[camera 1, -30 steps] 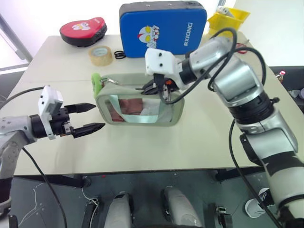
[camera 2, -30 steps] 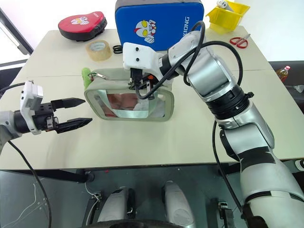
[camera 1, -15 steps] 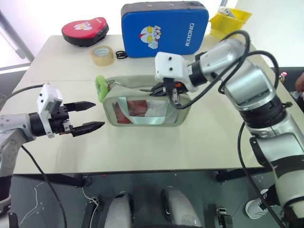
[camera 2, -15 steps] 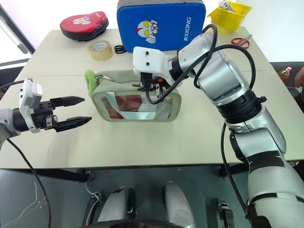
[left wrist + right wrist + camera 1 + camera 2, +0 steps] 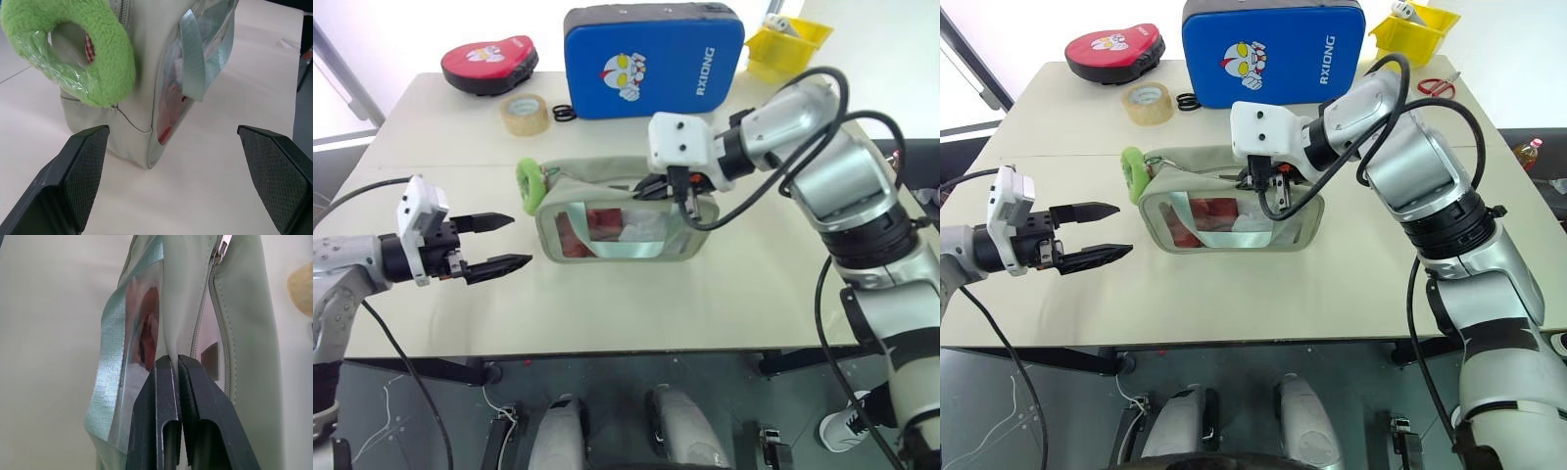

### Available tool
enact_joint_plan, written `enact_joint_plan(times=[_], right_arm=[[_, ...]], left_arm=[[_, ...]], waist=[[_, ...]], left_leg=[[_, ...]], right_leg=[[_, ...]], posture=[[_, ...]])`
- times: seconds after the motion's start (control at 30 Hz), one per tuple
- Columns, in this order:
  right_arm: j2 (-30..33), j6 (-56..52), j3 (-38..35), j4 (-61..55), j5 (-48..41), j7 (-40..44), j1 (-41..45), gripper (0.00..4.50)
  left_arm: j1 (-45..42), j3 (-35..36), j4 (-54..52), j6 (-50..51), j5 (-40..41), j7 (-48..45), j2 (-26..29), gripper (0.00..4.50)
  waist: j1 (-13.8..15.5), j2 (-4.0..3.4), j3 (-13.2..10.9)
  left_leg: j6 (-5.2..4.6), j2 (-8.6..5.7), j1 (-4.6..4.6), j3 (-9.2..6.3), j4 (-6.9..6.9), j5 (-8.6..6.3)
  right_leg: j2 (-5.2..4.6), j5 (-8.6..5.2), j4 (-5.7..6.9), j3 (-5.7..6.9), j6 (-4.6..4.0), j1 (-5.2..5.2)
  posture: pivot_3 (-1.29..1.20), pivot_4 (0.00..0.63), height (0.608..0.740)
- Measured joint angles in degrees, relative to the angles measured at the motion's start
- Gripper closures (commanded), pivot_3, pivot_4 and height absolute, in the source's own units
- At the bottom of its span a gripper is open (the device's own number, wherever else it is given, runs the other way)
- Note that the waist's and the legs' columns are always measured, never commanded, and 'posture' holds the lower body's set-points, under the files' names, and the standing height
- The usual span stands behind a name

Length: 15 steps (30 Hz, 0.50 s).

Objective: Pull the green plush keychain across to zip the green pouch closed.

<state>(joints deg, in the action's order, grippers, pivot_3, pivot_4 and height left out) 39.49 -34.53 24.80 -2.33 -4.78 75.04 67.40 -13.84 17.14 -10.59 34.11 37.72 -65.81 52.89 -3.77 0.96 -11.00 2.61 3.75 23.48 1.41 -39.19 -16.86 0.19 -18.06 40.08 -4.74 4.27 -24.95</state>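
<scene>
— Where lies the pale sage-green fabric pouch with clear window [image 5: 617, 217]?
— Mid-table, fuzzy lime-green ring keychain [image 5: 528, 179] at its left end.
— And the grippers?
— Right gripper [image 5: 177, 363] pinching the pouch's top fabric; left gripper [image 5: 504, 243] spread wide, left of the pouch.

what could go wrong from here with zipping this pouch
1. The right gripper is shut on a pinch of fabric at the top edge of the green pouch; such a thin fold might slip out once the zip is pulled.
2. The left gripper is open, short of the green plush keychain, which hangs off the pouch's end; closing now may miss it.
3. The zip looks partly open, so loose fabric could snag.
</scene>
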Motion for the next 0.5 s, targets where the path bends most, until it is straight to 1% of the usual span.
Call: enact_joint_plan(times=[0.27, 0.3, 0.33, 0.43, 0.5], right_arm=[[0.1, 0.5, -0.3, 0.1, 0.0, 0.3, -0.4, 4.45], [0.1, 0.4, -0.4, -0.2, 0.0, 0.2, -0.7, 3.85], [0.1, 0.3, -0.5, -0.4, 0.0, 0.1, -1.2, 3.55], [0.1, -0.1, -0.5, -0.9, 0.0, 0.1, -2.2, 2.0], [0.1, -0.7, -0.8, -1.0, -0.3, 0.1, -2.6, 1.06]], left_arm=[[-0.4, -0.2, 0.5, -0.9, -0.2, 0.0, 0.0, 0.0], [-0.4, -0.3, 0.5, -1.0, -0.2, 0.0, 0.0, 0.0], [-0.4, -0.5, 0.5, -1.0, -0.2, 0.0, 0.0, 0.0], [-0.5, -0.7, 0.5, -1.2, -0.2, 0.0, -0.4, 0.0], [-0.5, -0.8, 0.5, -1.2, -0.2, 0.0, -0.6, 0.0]], waist=[[0.0, 0.0, 0.0], [0.0, 0.0, 0.0], [0.0, 0.0, 0.0], [0.0, 0.0, 0.0], [-0.1, 0.0, 0.0]], left_leg=[[0.0, 0.0, 0.0, 0.0, 0.0, 0.0], [0.0, 0.0, 0.0, 0.0, 0.0, 0.0], [0.0, 0.0, 0.0, -0.01, -0.01, 0.0], [0.0, 0.0, 0.0, 0.0, -0.02, 0.0], [0.0, 0.0, 0.0, 0.0, -0.02, 0.0]], right_leg=[[0.0, 0.0, 0.0, 0.0, 0.0, 0.0], [0.0, 0.0, 0.0, 0.0, 0.0, 0.0], [0.0, 0.0, 0.0, 0.01, 0.0, 0.01], [0.01, 0.0, 0.0, 0.0, 0.0, 0.01], [0.01, 0.0, 0.0, 0.0, 0.0, 0.01]], posture=[[0.0, 0.15, 0.737], [0.0, 0.15, 0.737], [0.0, 0.15, 0.737], [0.0, 0.15, 0.737], [0.0, 0.15, 0.737]])
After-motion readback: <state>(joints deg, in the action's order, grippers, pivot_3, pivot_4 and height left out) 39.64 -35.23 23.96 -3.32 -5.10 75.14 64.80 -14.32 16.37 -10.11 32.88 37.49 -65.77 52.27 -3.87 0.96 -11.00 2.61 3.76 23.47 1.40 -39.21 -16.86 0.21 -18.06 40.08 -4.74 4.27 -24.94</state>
